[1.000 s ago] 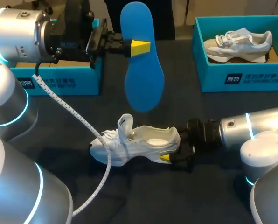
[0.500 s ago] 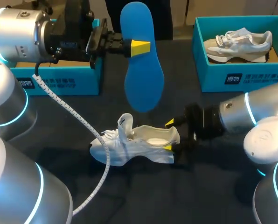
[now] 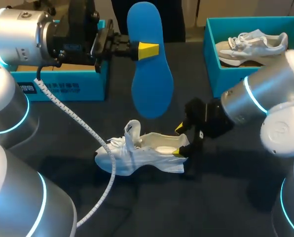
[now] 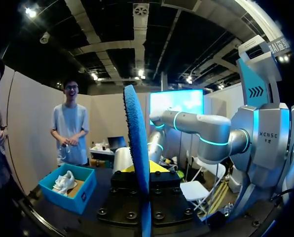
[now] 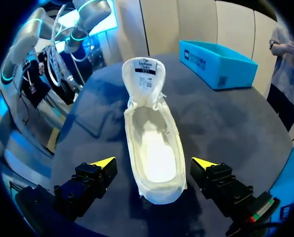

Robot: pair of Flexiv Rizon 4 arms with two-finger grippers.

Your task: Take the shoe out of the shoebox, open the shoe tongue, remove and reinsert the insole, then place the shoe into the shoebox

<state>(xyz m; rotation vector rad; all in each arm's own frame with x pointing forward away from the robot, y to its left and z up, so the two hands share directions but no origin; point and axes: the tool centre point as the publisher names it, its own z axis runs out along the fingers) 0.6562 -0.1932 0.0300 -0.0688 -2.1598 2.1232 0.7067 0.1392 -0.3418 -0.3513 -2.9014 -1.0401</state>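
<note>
Left gripper (image 3: 146,50) clamped on the upright blue insole (image 3: 149,89) near the table's (image 3: 211,197) far edge; right gripper (image 5: 153,162) spread wide, flanking the white shoe's (image 5: 152,133) heel without contact.

Dark, matte table (image 3: 221,202) stretching across whole work area, surface near black from above, deep blue seen close up. At far right corner, second teal box (image 3: 265,84), open-topped, standing flat on table, black printed label on front wall. Inside, spare sneaker (image 3: 255,47), white and beige, resting on brown cardboard lining, toe toward table's middle, heel toward outer wall, white laces bunched loosely on top. Seen again from left wrist camera: same box, same sneaker inside.
</note>
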